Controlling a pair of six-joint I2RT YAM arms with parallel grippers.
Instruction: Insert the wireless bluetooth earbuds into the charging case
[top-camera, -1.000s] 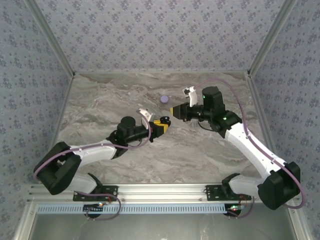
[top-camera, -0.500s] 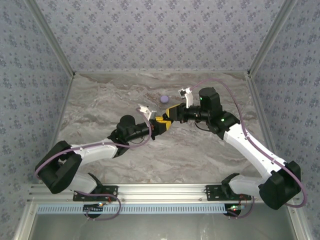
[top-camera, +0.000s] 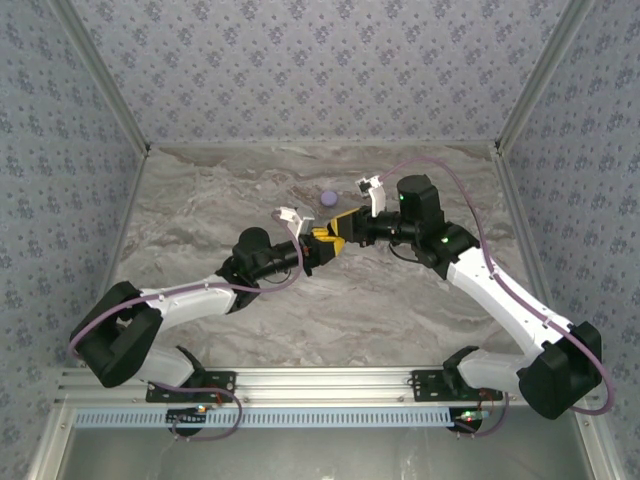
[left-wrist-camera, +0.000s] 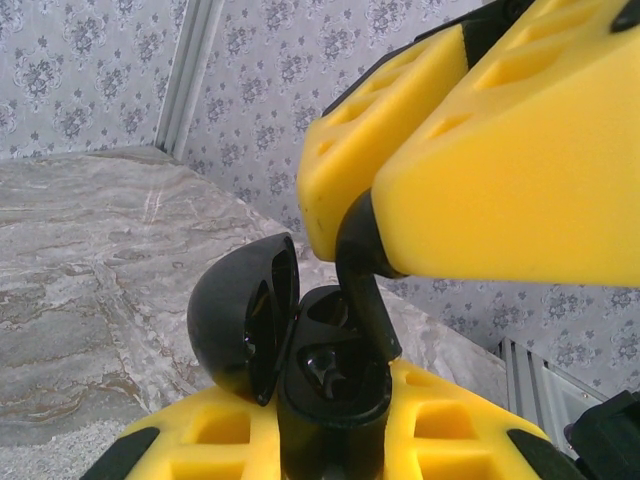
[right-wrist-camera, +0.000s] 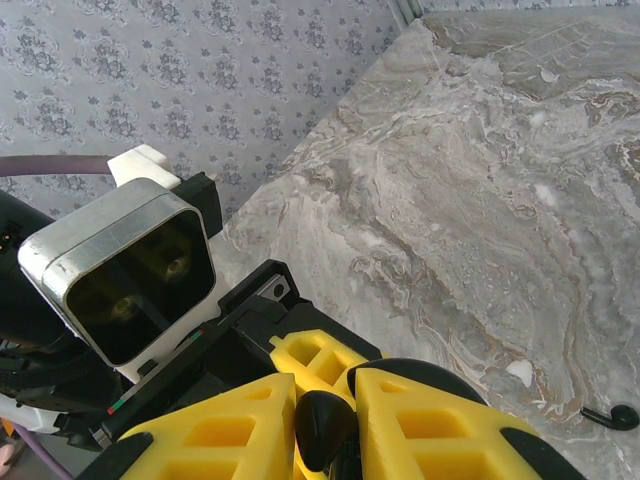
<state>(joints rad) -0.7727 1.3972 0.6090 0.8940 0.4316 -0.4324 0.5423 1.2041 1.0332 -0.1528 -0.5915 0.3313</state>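
My left gripper (top-camera: 318, 243) is shut on the black charging case (left-wrist-camera: 330, 400), which stands upright with its lid (left-wrist-camera: 240, 320) swung open to the left. My right gripper (top-camera: 345, 222) meets it from the right, above the middle of the table, and is shut on a black earbud (right-wrist-camera: 322, 425). In the left wrist view the earbud's stem (left-wrist-camera: 365, 290) hangs from the right gripper's yellow fingers (left-wrist-camera: 500, 170) and reaches down to the case's right edge. The left-hand well looks dark and glossy; what it holds I cannot tell. A second black earbud (right-wrist-camera: 612, 415) lies loose on the marble.
A small lavender disc (top-camera: 328, 198) lies on the marble table (top-camera: 200, 200) just behind the two grippers. Patterned walls close the table at the back and both sides. The left arm's wrist camera (right-wrist-camera: 125, 275) sits close in front of the right gripper.
My right gripper has swung left with the earbud and met the left gripper, which has lifted the case slightly toward it. Over the last half second both have barely moved.
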